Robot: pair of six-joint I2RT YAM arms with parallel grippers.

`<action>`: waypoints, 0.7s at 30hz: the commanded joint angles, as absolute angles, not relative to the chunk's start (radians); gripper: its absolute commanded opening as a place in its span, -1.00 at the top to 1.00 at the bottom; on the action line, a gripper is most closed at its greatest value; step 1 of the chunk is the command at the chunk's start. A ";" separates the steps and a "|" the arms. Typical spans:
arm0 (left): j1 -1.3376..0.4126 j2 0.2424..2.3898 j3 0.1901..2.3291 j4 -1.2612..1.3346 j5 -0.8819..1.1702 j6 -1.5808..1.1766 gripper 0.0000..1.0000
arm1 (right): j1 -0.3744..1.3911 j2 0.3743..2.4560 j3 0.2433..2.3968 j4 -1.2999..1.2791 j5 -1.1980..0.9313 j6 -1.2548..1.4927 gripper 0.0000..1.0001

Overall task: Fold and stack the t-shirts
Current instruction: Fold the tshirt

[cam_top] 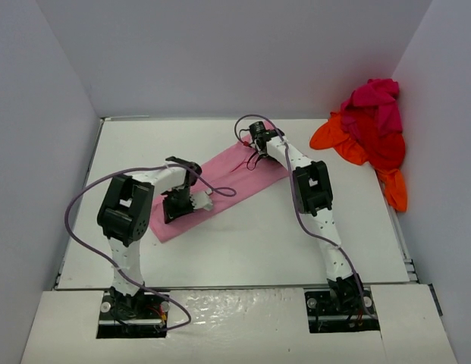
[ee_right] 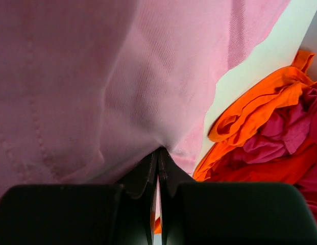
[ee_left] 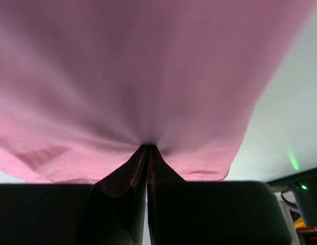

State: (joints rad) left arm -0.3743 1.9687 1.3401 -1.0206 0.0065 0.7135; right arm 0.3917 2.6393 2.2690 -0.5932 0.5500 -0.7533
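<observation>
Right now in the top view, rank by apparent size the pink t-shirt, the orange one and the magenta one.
Largest: pink t-shirt.
Then orange t-shirt and magenta t-shirt: crumpled together, partly hidden, too alike to rank.

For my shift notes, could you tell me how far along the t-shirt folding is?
Done: no folded stack is visible yet. In hand: the left gripper and right gripper each pinch the light pink t-shirt on the table. Left: the orange, red and magenta t-shirts heaped by the right wall.
</observation>
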 commanded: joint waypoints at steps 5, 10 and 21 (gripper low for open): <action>-0.657 1.870 1.368 -1.187 0.125 0.603 1.00 | 0.373 2.676 2.253 -0.563 0.450 -0.798 1.00; -0.744 1.866 1.474 -1.151 0.161 0.549 1.00 | 0.357 2.616 2.225 -0.545 0.440 -0.753 1.00; -0.538 1.752 1.610 -1.013 0.052 0.564 1.00 | 0.352 2.377 2.224 -0.475 0.552 -0.646 0.14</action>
State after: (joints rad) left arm -0.6700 1.8283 1.5364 -1.0612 0.0956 0.5576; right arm 0.3562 2.5692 2.2130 -0.5045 0.5157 -0.7147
